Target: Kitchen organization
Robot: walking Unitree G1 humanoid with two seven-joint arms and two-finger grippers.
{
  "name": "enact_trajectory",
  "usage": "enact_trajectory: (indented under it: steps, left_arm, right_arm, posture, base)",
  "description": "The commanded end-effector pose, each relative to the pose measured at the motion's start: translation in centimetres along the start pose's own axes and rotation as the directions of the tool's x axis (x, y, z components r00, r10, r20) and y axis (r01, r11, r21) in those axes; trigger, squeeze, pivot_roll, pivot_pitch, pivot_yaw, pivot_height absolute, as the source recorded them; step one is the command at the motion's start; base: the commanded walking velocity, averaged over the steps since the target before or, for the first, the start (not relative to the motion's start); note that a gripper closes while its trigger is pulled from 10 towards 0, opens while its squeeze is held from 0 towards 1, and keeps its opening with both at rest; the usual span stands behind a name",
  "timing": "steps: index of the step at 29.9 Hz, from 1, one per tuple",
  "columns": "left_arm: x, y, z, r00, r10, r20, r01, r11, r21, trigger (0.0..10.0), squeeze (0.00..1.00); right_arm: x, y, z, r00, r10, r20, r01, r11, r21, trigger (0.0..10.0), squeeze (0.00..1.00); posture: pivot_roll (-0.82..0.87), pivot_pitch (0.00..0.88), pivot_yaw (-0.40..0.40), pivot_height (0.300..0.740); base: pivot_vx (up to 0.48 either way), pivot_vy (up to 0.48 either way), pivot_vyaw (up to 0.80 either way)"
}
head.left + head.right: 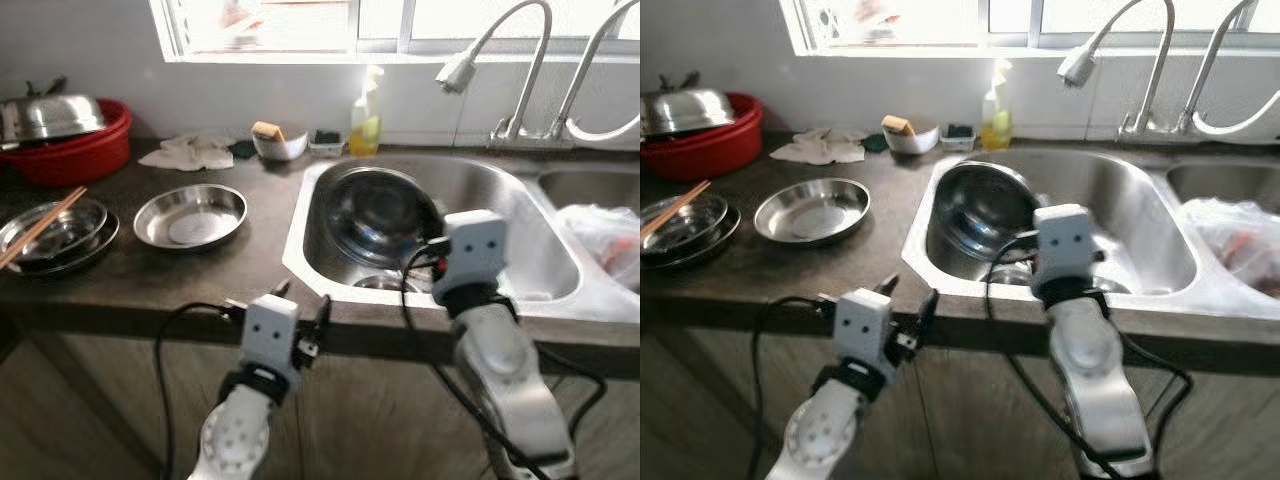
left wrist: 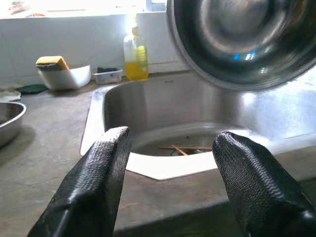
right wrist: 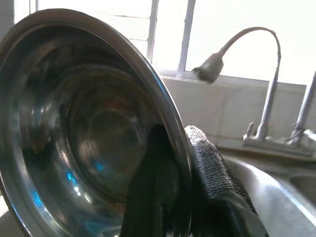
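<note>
Dark stone counter (image 1: 200, 275) runs under a bright window, with a double steel sink (image 1: 520, 215) set into its right half and two gooseneck taps (image 1: 520, 70) behind it. Far left sits a red basin (image 1: 85, 150) with a steel lid on top; nearer, a shallow steel dish (image 1: 190, 215) and stacked plates with chopsticks (image 1: 40, 228) across them. Main task item is the large steel bowl (image 1: 375, 215), tipped up on edge over the left sink basin. Right gripper (image 3: 185, 182) has it by the rim, one finger inside and one outside, pinched tight on the thin edge. Bowl looks rigid, fairly light and thin-walled, polished and probably wet, so likely slippery; a rim pinch on something this wide may let it swing or slide, so a grip deeper over the rim would hold better. Not fragile, but it would clang or dent if dropped. Left gripper (image 2: 170, 182) hovers at the near counter edge left of the sink, fingers spread wide, holding nothing. Small stuff at the far wall: soap bottle (image 1: 365, 120), white bowl with sponge (image 1: 278, 140), rag (image 1: 190, 152). Plastic bag (image 1: 605, 240) lies in the right basin.
</note>
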State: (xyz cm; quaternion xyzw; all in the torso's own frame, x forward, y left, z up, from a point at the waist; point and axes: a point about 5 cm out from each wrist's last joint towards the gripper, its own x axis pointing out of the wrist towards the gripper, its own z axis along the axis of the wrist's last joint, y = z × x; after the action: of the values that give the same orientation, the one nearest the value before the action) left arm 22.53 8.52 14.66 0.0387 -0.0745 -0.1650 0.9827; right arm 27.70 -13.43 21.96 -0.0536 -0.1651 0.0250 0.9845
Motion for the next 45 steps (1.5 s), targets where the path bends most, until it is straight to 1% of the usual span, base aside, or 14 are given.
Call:
enact_trajectory:
  steps: [1, 8, 12, 17, 20, 22, 27, 28, 30, 32, 35, 39, 40, 45]
  left_arm:
    - [-0.1, 0.5, -0.3, 1.0, 0.022, -0.014, -0.022, 1.0, 0.019, 10.0, 0.0]
    - [0.0, 0.6, -0.2, 1.0, 0.02, -0.011, -0.02, 0.999, 0.026, 10.0, 0.0]
    - [0.0, 0.5, -0.3, 1.0, 0.023, -0.012, -0.023, 1.0, -0.015, 10.0, 0.0]
    - [0.0, 0.6, -0.3, 0.999, 0.034, -0.016, -0.034, 0.999, -0.01, 10.0, 0.0]
    - [0.0, 0.5, -0.4, 0.999, 0.032, -0.021, -0.033, 0.999, -0.011, 10.0, 0.0]
    - [0.0, 0.3, -0.3, 0.999, 0.028, -0.02, -0.028, 1.0, -0.013, 10.0, 0.0]
    - [-0.2, -0.1, -0.2, 1.0, 0.019, -0.021, -0.02, 1.0, -0.023, 10.0, 0.0]
    - [-0.3, -0.2, -0.2, 1.0, 0.017, -0.025, -0.018, 0.999, -0.026, 10.0, 0.0]
    - [-0.5, -0.4, 0.0, 1.0, 0.015, -0.026, -0.016, 0.999, -0.035, 10.0, 0.0]
    - [-0.9, -0.7, 0.1, 0.999, 0.01, -0.031, -0.011, 0.999, -0.046, 10.0, 0.0]
    - [-1.5, -1.1, 0.2, 0.999, 0.002, -0.043, -0.005, 0.998, -0.062, 10.0, 0.0]
    - [-2.1, -1.4, 0.3, 0.999, -0.008, -0.053, 0.005, 0.998, -0.068, 10.0, 0.0]
    - [-2.4, -1.5, 0.4, 0.998, -0.01, -0.058, 0.005, 0.998, -0.07, 10.0, 0.0]
    - [-2.9, -1.6, 0.8, 0.998, -0.009, -0.059, 0.004, 0.997, -0.076, 10.0, 0.0]
  right_arm:
    - [0.4, 0.4, 0.4, 1.0, 0.022, 0.011, -0.022, 1.0, 0.014, 10.0, 0.0]
    - [1.4, 0.0, 0.8, 0.999, 0.052, 0.014, -0.052, 0.999, 0.007, 10.0, 0.0]
    - [2.6, -0.3, 1.1, 0.997, 0.081, 0.002, -0.081, 0.997, 0.004, 10.0, 0.0]
    - [3.9, -0.7, 1.1, 0.994, 0.103, -0.038, -0.103, 0.995, -0.01, 10.0, 0.0]
    - [5.1, -0.8, 0.7, 0.987, 0.136, -0.083, -0.138, 0.99, -0.02, 10.0, 0.0]
    - [6.4, -0.8, -0.1, 0.976, 0.159, -0.152, -0.165, 0.986, -0.029, 10.0, 0.0]
    - [8.4, -0.9, -0.4, 0.958, 0.187, -0.216, -0.198, 0.98, -0.032, 10.0, 0.0]
    - [8.9, -0.9, -0.8, 0.945, 0.204, -0.254, -0.22, 0.975, -0.034, 10.0, 0.0]
    - [9.8, -1.3, -1.0, 0.943, 0.193, -0.27, -0.213, 0.976, -0.044, 10.0, 0.0]
    - [11.1, -2.0, -1.8, 0.925, 0.161, -0.345, -0.198, 0.977, -0.074, 10.0, 0.0]
    - [12.1, -2.9, -2.8, 0.905, 0.117, -0.41, -0.172, 0.98, -0.1, 10.0, 0.0]
    - [12.4, -3.7, -3.6, 0.887, 0.077, -0.456, -0.132, 0.987, -0.091, 10.0, 0.0]
    - [12.4, -4.1, -4.1, 0.873, 0.061, -0.483, -0.12, 0.989, -0.09, 10.0, 0.0]
    - [12.2, -4.3, -5.4, 0.845, 0.057, -0.532, -0.112, 0.991, -0.072, 10.0, 0.0]
  posture:
    - [0.08, 0.025, -0.024, 0.74]
    - [0.08, 0.027, -0.025, 0.74]
    - [0.08, 0.034, -0.025, 0.74]
    - [0.08, 0.042, -0.026, 0.74]
    - [0.08, 0.048, -0.027, 0.74]
    - [0.08, 0.054, -0.027, 0.74]
    - [0.09, 0.081, -0.035, 0.74]
    - [0.09, 0.086, -0.035, 0.74]
    - [0.09, 0.1, -0.04, 0.74]
    - [0.1, 0.127, -0.047, 0.74]
    - [0.11, 0.143, -0.051, 0.74]
    - [0.12, 0.171, -0.056, 0.74]
    - [0.12, 0.183, -0.057, 0.74]
    - [0.13, 0.21, -0.054, 0.74]
  base:
    - [0.0, -0.42, 0.0]
    - [0.311, -0.323, 0.0]
    - [0.34, 0.0, 0.0]
    - [0.0, 0.0, 0.0]
    - [0.0, 0.0, 0.0]
    - [0.0, 0.0, 0.0]
    - [0.0, 0.0, 0.0]
    - [0.0, 0.0, 0.0]
    - [0.0, 0.0, 0.0]
    - [0.0, 0.0, 0.0]
    - [0.0, 0.0, 0.0]
    - [0.0, 0.0, 0.0]
    - [0.0, 0.0, 0.0]
    - [0.0, 0.0, 0.0]
